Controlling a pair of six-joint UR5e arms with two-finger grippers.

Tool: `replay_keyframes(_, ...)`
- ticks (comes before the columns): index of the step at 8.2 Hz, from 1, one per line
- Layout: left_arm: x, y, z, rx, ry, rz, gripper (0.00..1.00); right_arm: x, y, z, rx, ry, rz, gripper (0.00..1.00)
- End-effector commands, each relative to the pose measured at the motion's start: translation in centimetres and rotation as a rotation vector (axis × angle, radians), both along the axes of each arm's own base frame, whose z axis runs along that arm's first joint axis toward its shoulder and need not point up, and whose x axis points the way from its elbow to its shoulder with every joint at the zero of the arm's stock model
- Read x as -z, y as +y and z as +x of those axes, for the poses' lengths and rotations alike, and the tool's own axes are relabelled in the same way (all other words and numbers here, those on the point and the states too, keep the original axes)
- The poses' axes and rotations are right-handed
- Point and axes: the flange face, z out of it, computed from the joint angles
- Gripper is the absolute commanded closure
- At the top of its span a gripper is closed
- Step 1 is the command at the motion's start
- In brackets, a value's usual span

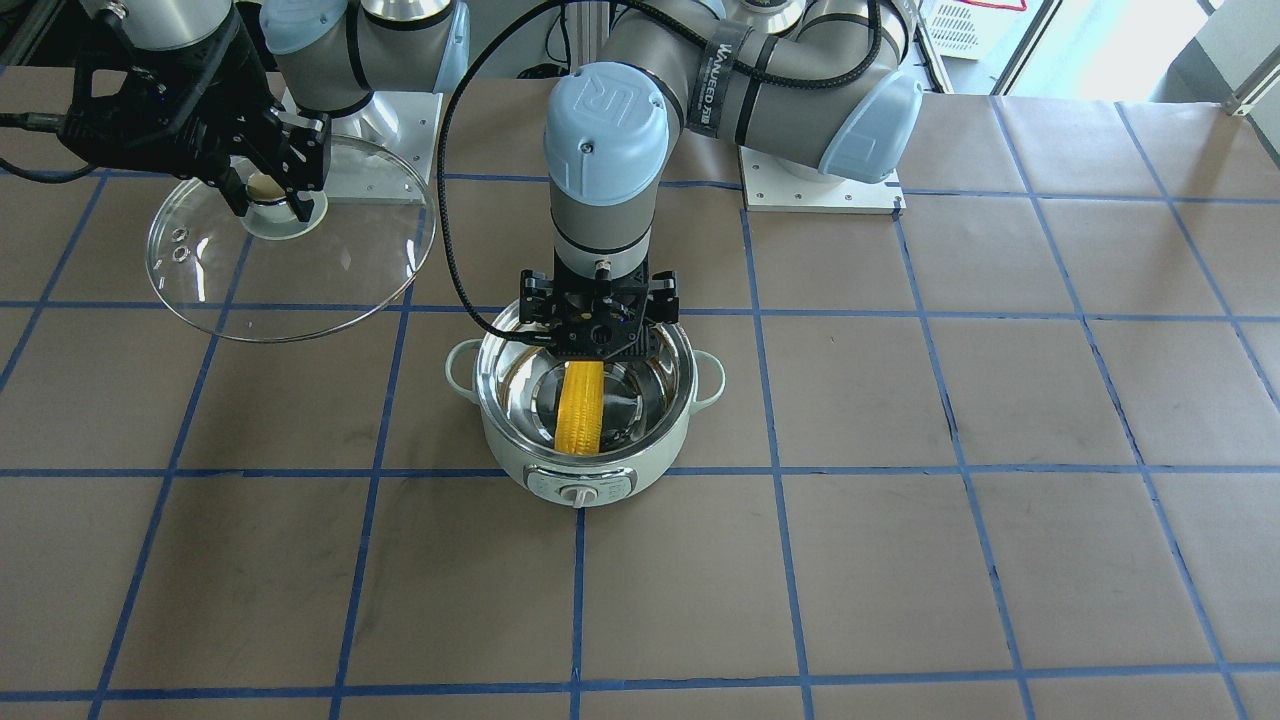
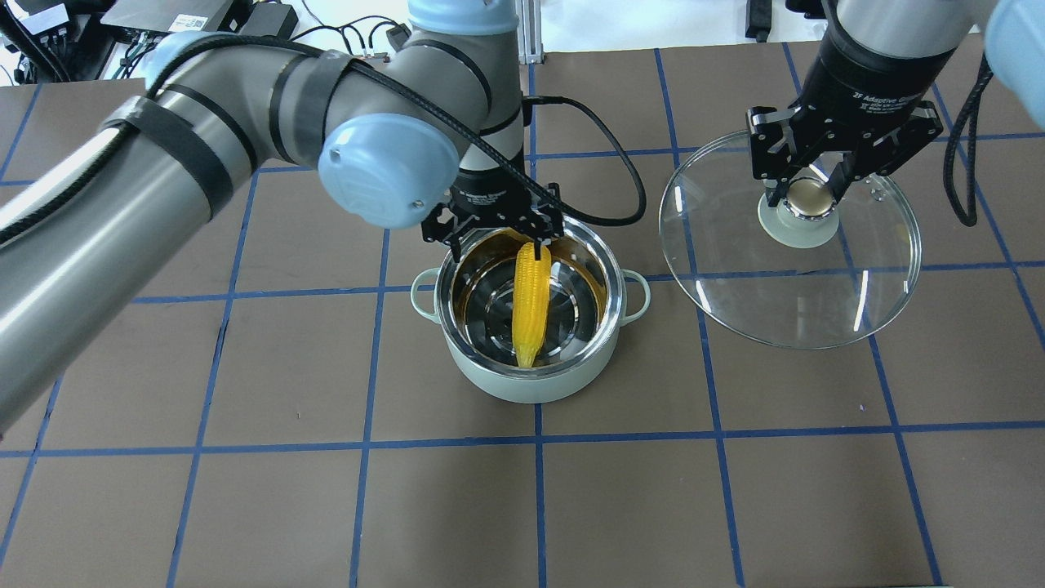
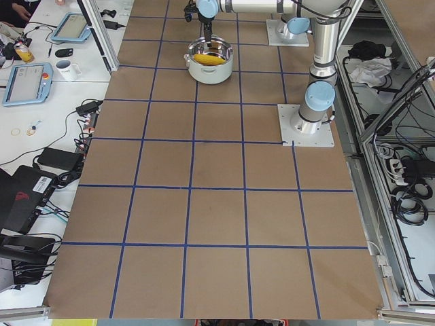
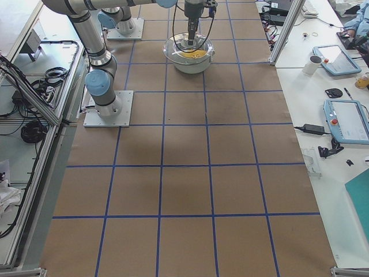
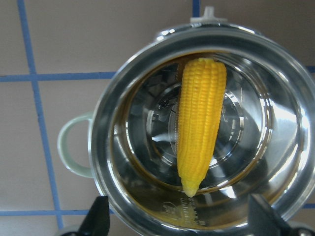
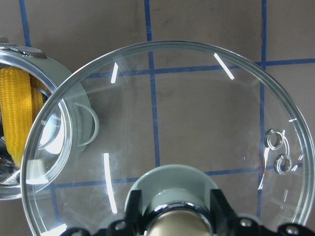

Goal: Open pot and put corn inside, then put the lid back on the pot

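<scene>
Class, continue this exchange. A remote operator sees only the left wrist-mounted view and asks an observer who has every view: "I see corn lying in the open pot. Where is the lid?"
Observer: The lid is off the pot, beside it on the robot's right.
Operator: Lying loose?
Observer: No, the right gripper is shut on its knob.
Operator: And my arm?
Observer: The left gripper points straight down over the pot's mouth, above the corn.
</scene>
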Motion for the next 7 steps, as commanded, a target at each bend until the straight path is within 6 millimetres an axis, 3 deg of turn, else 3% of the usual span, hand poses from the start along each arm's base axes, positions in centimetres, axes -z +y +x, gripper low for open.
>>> replay_keyframes(1, -4.8, -4.7, 10.9, -0.120, -0.025, 0.004, 0.00, 0.3, -0.3, 0.6, 0.013, -0.008, -0.003, 0.73)
replay_keyframes(2, -6.9, -6.4, 15.2, -0.090, -0.048, -0.029, 0.00, 0.9, -0.6, 2.1, 0.006, -0.012, -0.002, 0.74)
replay_keyframes(3, -8.0, -7.6, 18.6, -0.103, -0.065, -0.052, 0.00, 3.6, -2.1, 6.7, -0.004, -0.009, -0.004, 0.74)
replay_keyframes(4, -8.4, -8.2, 21.4, -0.099, -0.062, -0.063, 0.00, 6.6, -2.5, 13.9, 0.020, -0.004, -0.046, 0.74)
replay_keyframes(5, -9.2, -8.4, 24.0, -0.101, -0.060, -0.075, 0.00, 9.9, -2.6, 19.7, 0.040, -0.001, -0.051, 0.73)
replay_keyframes(6, -11.0, -7.5, 24.8, -0.118, -0.056, -0.105, 0.00, 11.4, -3.2, 22.4, 0.066, -0.012, -0.064, 0.73)
replay_keyframes(7, -13.2, -6.2, 24.7, -0.119, -0.057, -0.147, 0.00, 11.7, -3.6, 22.5, 0.053, -0.007, -0.064, 0.73)
